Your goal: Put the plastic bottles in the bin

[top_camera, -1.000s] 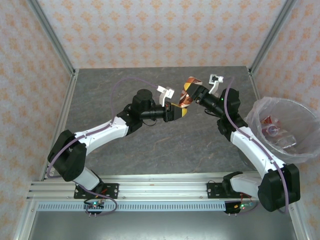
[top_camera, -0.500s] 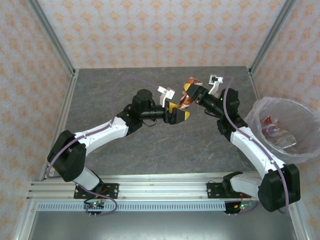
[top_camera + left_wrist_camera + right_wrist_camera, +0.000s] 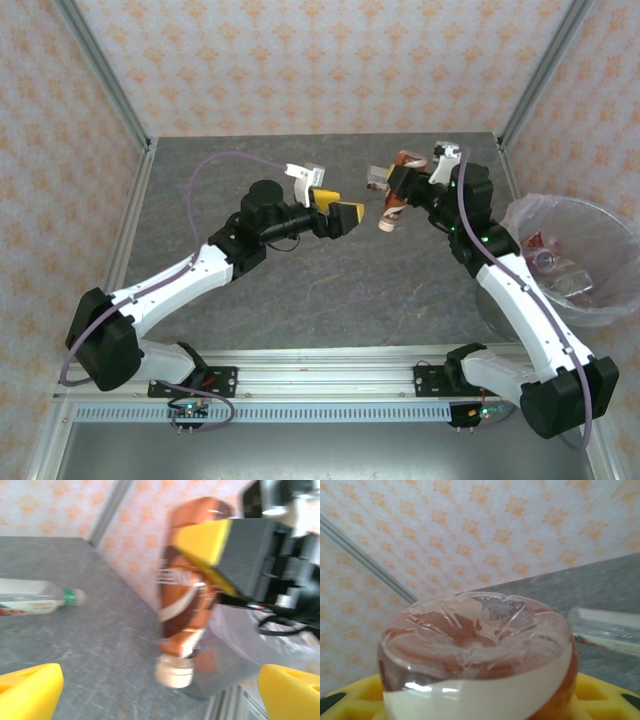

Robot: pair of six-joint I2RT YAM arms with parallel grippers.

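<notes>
My right gripper (image 3: pixel 393 192) is shut on a brown-labelled plastic bottle (image 3: pixel 391 205) and holds it above the table's far middle, white cap (image 3: pixel 385 223) down. In the right wrist view its clear base (image 3: pixel 475 640) sits between my yellow fingers (image 3: pixel 602 692). My left gripper (image 3: pixel 337 212) hangs open just left of the bottle, apart from it. In the left wrist view the bottle (image 3: pixel 187 595) hangs ahead between the left fingers (image 3: pixel 27 690). A second bottle (image 3: pixel 30 602) with a green cap lies on the table. The bag-lined bin (image 3: pixel 600 300) stands at the right with bottles (image 3: pixel 548 258) inside.
The grey table (image 3: pixel 300 290) is walled by patterned panels with metal posts at the corners (image 3: pixel 530 75). The lying bottle (image 3: pixel 610 627) is near the far wall behind the right gripper. The bin's bag (image 3: pixel 240 640) is beyond the held bottle in the left wrist view.
The left gripper opened, let go of the brown-labelled bottle and drew back to the left. The right gripper kept the bottle and carried it slightly right, now cap down.
</notes>
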